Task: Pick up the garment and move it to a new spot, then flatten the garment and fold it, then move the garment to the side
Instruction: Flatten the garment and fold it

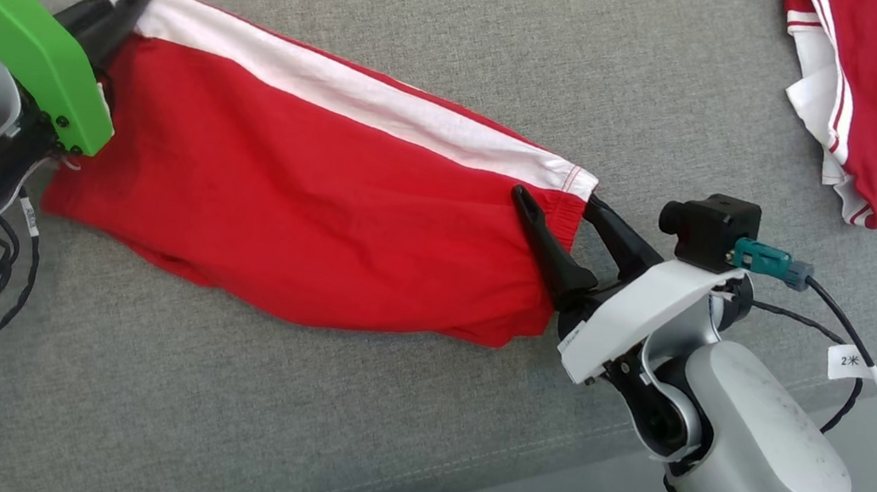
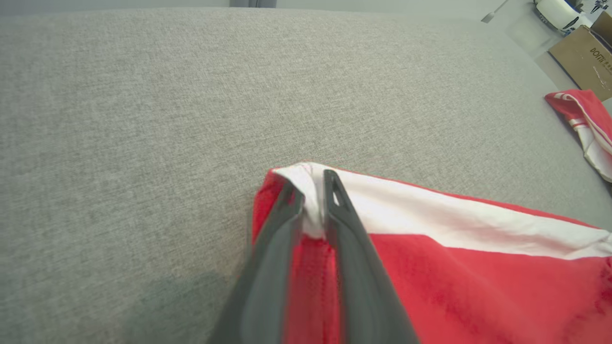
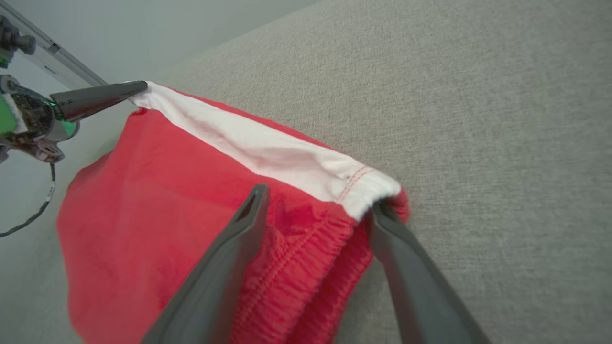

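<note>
As left fingers pinch the garment, right fingers straddle it.

The garment is soft matt cloth, red with a white band, puckered and stitched at its gathered hem. The cushion is coarse grey woven fabric, also matt. The fingers look like dark, smooth, dull plastic, the green bracket and white bracket like smooth plastic with a slight sheen, and the arm shell is pale and glossy.
</note>
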`<state>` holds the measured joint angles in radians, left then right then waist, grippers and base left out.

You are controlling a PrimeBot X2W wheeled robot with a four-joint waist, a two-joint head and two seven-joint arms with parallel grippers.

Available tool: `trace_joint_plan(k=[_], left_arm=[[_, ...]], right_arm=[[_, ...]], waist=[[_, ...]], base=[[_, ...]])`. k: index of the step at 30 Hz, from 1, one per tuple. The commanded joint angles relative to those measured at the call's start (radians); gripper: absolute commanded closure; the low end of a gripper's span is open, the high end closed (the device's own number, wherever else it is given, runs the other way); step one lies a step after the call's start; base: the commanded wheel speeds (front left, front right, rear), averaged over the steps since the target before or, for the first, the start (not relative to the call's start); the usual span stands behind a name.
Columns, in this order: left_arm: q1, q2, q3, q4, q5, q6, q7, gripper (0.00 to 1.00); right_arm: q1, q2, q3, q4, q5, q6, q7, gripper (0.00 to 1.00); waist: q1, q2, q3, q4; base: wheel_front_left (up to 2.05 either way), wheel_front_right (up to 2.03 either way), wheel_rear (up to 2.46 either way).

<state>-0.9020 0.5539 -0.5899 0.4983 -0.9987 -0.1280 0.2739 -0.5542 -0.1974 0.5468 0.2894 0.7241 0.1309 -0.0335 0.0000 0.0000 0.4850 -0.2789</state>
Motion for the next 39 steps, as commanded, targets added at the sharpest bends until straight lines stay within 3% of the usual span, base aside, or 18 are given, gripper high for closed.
trace_joint_plan(k=[1, 14, 23, 30, 39], left_arm=[[-0.022, 0.013, -0.002, 0.005, 0.006, -0.003, 0.006, 0.00], [-0.018, 0.047, -0.051, 0.000, 0.027, -0.002, 0.065, 0.00], [0.104, 0.061, -0.051, -0.039, -0.018, 0.004, 0.050, 0.00], [0.203, 0.026, -0.065, -0.061, -0.018, 0.028, -0.012, 0.00], [0.238, -0.059, -0.104, 0.032, 0.048, 0.087, -0.120, 0.00]], right_arm=[[-0.005, -0.006, -0.001, 0.001, -0.005, -0.001, 0.007, 0.00], [0.085, -0.081, -0.072, -0.093, -0.049, 0.000, 0.126, 0.00], [0.237, -0.102, -0.206, -0.224, -0.091, 0.000, 0.174, 0.00], [0.316, -0.072, -0.301, -0.313, -0.119, 0.000, 0.192, 0.00], [0.377, -0.038, -0.356, -0.409, -0.152, 0.000, 0.241, 0.00]], waist=[[0.0000, 0.0000, -0.003, 0.001], [0.0000, 0.0000, -0.065, 0.015], [0.0000, 0.0000, -0.149, 0.042], [0.0000, 0.0000, -0.185, 0.059], [0.0000, 0.0000, -0.177, 0.059]], base=[[0.00, 0.00, 0.00], [0.00, 0.00, 0.00], [0.00, 0.00, 0.00], [0.00, 0.00, 0.00], [0.00, 0.00, 0.00]])
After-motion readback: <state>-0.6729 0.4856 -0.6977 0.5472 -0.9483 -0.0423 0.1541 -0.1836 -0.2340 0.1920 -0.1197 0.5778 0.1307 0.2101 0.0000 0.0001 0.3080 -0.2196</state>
